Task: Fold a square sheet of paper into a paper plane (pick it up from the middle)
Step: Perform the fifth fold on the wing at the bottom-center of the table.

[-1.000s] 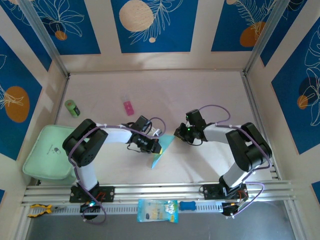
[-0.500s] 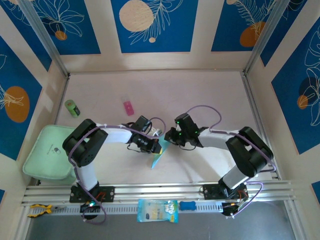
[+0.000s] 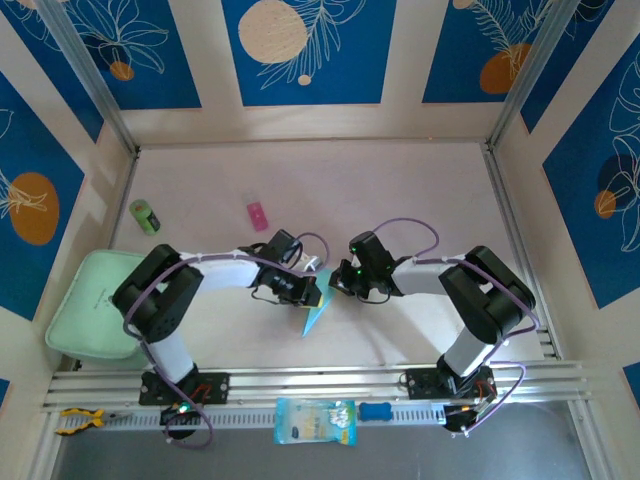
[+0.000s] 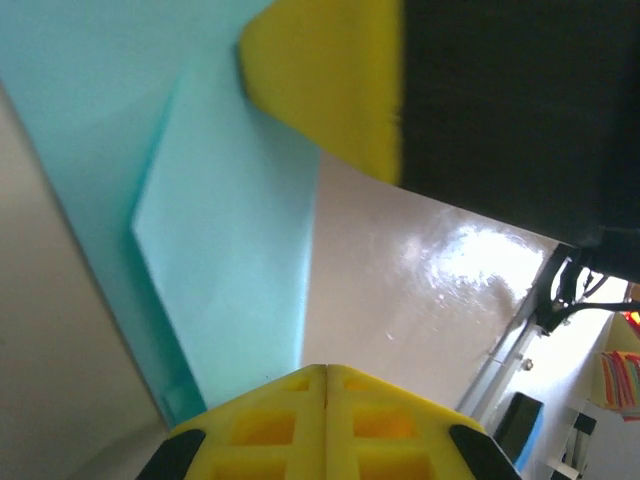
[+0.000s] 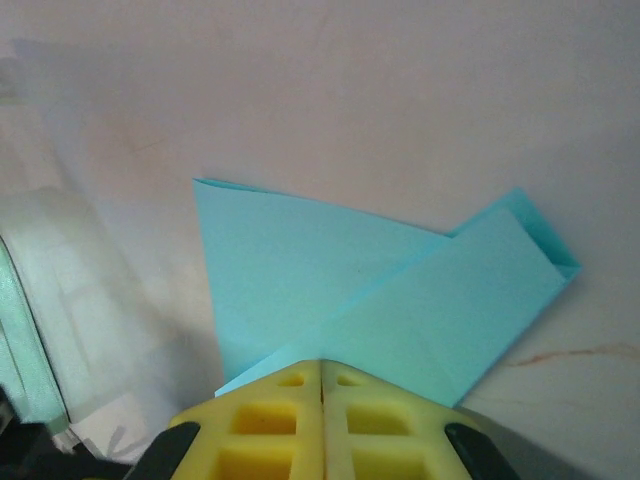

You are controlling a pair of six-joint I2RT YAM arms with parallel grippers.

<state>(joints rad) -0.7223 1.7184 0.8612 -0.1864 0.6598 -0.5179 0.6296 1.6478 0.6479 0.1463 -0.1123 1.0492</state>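
The folded light blue paper (image 3: 317,312) is seen from above near the middle of the desk (image 3: 400,190), toward its near edge, between the left gripper (image 3: 311,292) and the right gripper (image 3: 339,284). In each wrist view the yellow fingers (image 4: 270,425) (image 5: 270,430) are pressed together at the paper's edge. Overlapping triangular flaps are made out in the right wrist view but are too small to be told from above.

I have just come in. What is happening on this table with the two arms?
Two robot arms are folding a light blue sheet of paper into a plane, near the middle of the table. The sheet is already creased, with overlapping triangular flaps. The left gripper and the right gripper meet at it from opposite sides, each with its jaws shut. It is not yet a finished dart.
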